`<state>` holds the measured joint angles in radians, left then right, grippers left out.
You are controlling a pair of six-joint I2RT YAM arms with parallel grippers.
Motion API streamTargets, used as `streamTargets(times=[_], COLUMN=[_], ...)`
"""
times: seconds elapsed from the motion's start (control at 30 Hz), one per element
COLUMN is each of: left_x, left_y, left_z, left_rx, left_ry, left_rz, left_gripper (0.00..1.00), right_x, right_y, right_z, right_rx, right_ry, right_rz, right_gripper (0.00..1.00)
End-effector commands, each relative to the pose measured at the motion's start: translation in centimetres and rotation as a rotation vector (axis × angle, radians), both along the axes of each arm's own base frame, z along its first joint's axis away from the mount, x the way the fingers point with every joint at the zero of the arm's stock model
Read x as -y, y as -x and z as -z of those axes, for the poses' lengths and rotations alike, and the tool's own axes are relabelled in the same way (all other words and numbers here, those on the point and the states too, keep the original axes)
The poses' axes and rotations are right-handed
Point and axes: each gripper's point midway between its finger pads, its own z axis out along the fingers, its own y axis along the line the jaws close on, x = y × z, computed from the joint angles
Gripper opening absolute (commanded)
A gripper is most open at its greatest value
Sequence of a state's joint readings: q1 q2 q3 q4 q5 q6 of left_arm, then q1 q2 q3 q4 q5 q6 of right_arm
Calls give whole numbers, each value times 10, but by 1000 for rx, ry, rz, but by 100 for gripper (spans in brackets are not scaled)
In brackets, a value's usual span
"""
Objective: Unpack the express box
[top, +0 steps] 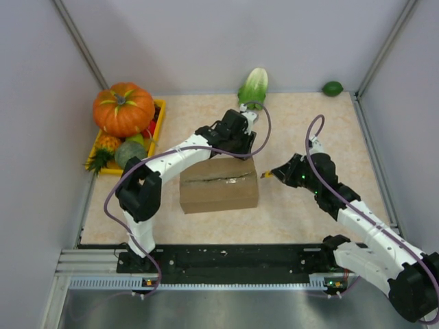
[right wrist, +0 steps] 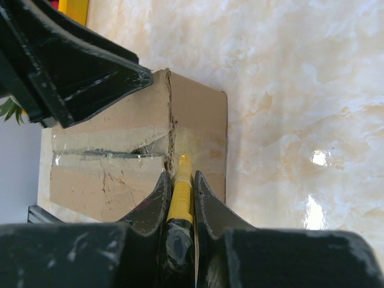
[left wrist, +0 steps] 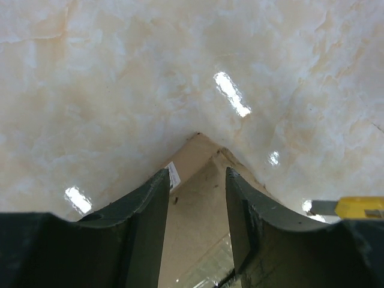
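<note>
Right gripper (right wrist: pixel 181 177) clamped on yellow knife (right wrist: pixel 180 205), handle mostly hidden between fingers. Left gripper (left wrist: pixel 196 192) jaws parted, holding nothing, over express box (left wrist: pixel 201 210) corner. White label (left wrist: pixel 173 175) beside left finger, print unreadable.

**Three cameras, one box in common**

High up behind the robot, one camera looks down on the whole table (top: pixel 288 219). The left wrist camera hangs close over a corner of the express box (left wrist: pixel 198 204), and the right wrist camera faces its end at close range. A yellow cutter (right wrist: pixel 180 192) seems to appear in all three views.

pumpkin (top: pixel 123 108), fruit tray (top: pixel 160 122), cabbage (top: pixel 254 86), lime (top: pixel 333 88)
</note>
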<state>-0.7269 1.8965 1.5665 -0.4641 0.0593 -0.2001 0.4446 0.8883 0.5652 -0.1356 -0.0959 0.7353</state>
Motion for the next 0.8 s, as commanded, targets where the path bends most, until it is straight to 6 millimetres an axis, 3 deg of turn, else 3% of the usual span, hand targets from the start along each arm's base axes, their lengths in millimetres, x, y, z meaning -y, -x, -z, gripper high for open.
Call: streamTargets(times=[0.0,0.23,0.33,0.37,0.53,0.77], left_x=[-1,7,10,8,15,14], left_y=[14,45,69,80,115,141], left_z=[-49,-73,-63,-48,-34,-21], left_rx=[53,34,-16,-47,-107,-109], left_ry=[94,208,240,229,253,212], left_rz=[40,149,208,222,299,344], left_gripper=[47,47,42,41,34,32], right_x=[-2,-9,-13,-14,-19,-22], right_y=[-7,-14,-15,-16,-12,-6], right_z=[-31,-55,-57,-56,-51,-37], right_rx=[97,177,191,188,172,138], right_ry=[4,-28,-36,-37,-38,-43], right_rz=[-16,-38,-59,-64,-94,-123], right_gripper=[0,0,0,0,0,0])
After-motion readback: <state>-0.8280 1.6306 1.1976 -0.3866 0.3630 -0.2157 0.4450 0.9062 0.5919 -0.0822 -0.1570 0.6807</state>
